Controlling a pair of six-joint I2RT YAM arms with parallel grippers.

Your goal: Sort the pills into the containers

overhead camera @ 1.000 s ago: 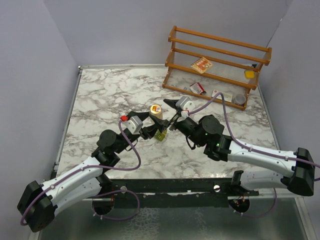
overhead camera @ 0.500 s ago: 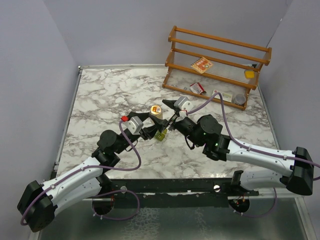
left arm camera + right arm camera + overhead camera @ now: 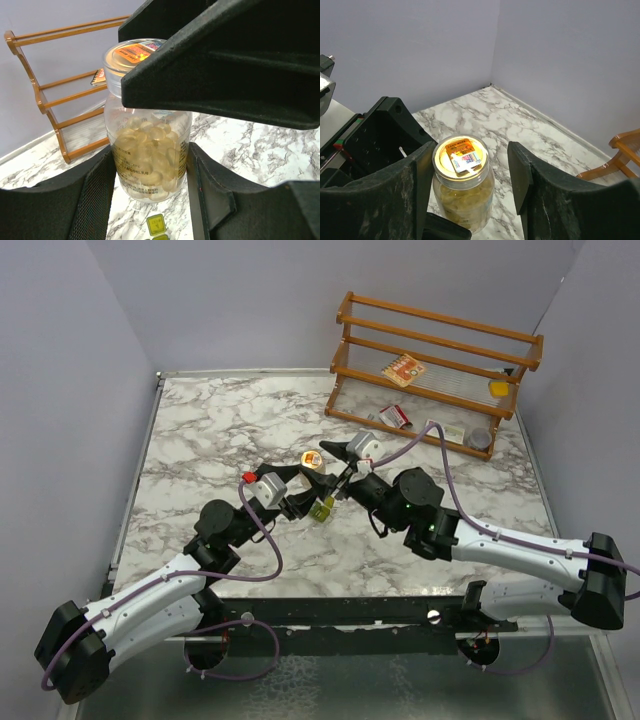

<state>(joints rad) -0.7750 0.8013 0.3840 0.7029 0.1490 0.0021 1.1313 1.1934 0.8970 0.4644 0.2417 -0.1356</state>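
A small clear bottle [image 3: 312,460] with a clear lid and an orange label is held above mid-table, full of pale yellow pills [image 3: 150,155]. My left gripper [image 3: 305,485] is shut on the bottle's body [image 3: 150,145], and both fingers press its sides. My right gripper [image 3: 332,468] is open and straddles the lid [image 3: 462,155]. Its left finger [image 3: 415,185] is right beside the lid and its right finger [image 3: 525,175] stands apart. The olive-green pill box [image 3: 322,510] lies on the table just in front of the bottle, and it also shows low in the left wrist view [image 3: 156,225].
A wooden rack [image 3: 440,350] stands at the back right. It holds red-and-white cartons [image 3: 403,370], a flat yellow block [image 3: 498,388] and a small grey tin [image 3: 478,440]. Grey walls close the table on the left, back and right.
The bottle has stayed in place in the top view. The right gripper has partly closed around the lid.
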